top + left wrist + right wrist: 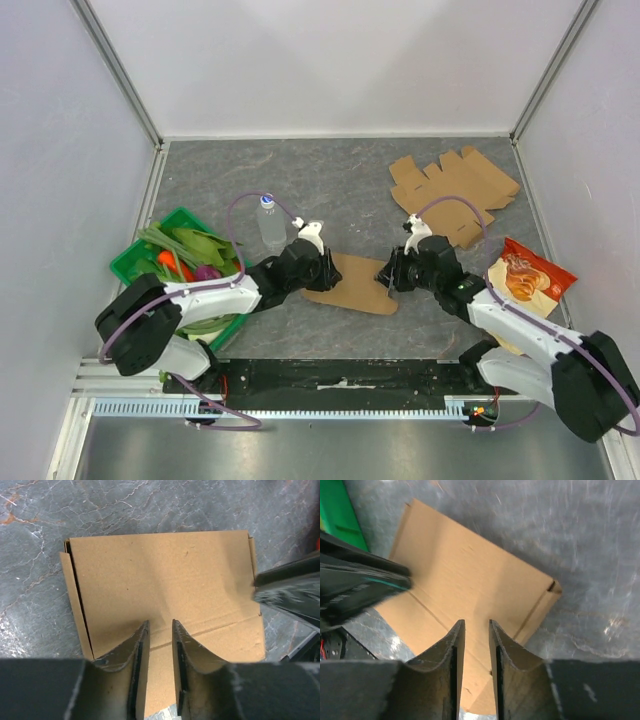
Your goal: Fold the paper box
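Mid-table, box [350, 283] lies flat, left gripper [160, 623] at one end, right gripper [476, 622] at the other. Overhead hides the tips; wrist views show each pair a slit apart over cardboard, can't tell if pinching.

left wrist | my gripper [160, 626] at 6 o'clock, jaws a narrow slit apart, tips over the flattened cardboard box [165, 575] | box flat on grey marbled table [150, 502], crease near its 6 o'clock edge | right gripper [292, 592] at box's 3 o'clock edge
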### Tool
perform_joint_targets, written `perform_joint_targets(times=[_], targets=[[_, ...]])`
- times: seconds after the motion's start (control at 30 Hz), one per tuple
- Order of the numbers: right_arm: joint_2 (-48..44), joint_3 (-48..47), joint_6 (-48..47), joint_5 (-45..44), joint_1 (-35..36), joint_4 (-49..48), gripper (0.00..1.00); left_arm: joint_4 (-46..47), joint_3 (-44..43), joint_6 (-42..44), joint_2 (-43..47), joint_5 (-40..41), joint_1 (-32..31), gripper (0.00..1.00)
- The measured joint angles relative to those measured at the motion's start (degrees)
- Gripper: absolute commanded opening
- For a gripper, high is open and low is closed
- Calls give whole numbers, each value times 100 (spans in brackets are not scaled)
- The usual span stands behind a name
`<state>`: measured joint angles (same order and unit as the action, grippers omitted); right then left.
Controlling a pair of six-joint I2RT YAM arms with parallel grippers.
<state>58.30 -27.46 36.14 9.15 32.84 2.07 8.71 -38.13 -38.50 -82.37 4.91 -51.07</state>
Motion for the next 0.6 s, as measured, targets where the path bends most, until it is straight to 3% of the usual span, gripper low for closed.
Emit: perform_joint_targets(times=[0.17, 0.33, 0.4, 0.5, 0.6], targets=[[232, 367, 17, 605, -284, -229, 45, -323, 61, 149, 553, -11, 0, 57], [-367, 170, -157, 474, -275, 570, 58, -798, -35, 223, 1375, -61, 205, 67], [-385, -111, -227, 363, -308, 920, 60, -966, -35, 221, 1550, -66, 424, 75], [-87, -398, -321, 330, -435, 1029, 60, -1176, 7, 212, 1687, -149, 793, 77], [442, -485, -367, 365, -566, 1045, 53, -1333, 37, 212, 1655, -317, 997, 77]])
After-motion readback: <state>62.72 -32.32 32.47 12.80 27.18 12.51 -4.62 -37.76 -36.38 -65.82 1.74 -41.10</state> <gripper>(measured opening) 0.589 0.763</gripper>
